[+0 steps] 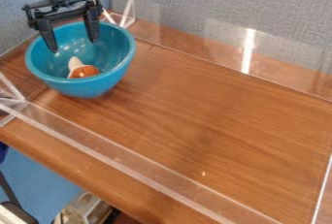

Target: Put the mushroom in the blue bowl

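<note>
The blue bowl stands at the far left of the wooden table. Inside it lies the mushroom, tipped over with its white stem up and orange-brown cap lower, resting on the bowl's bottom. My gripper hangs over the bowl's back rim, above the mushroom and apart from it. Its two black fingers stand wide open with nothing between them.
Clear acrylic walls run along the table's back and front edges. A grey fabric panel stands behind the table. The wooden tabletop stretches right of the bowl.
</note>
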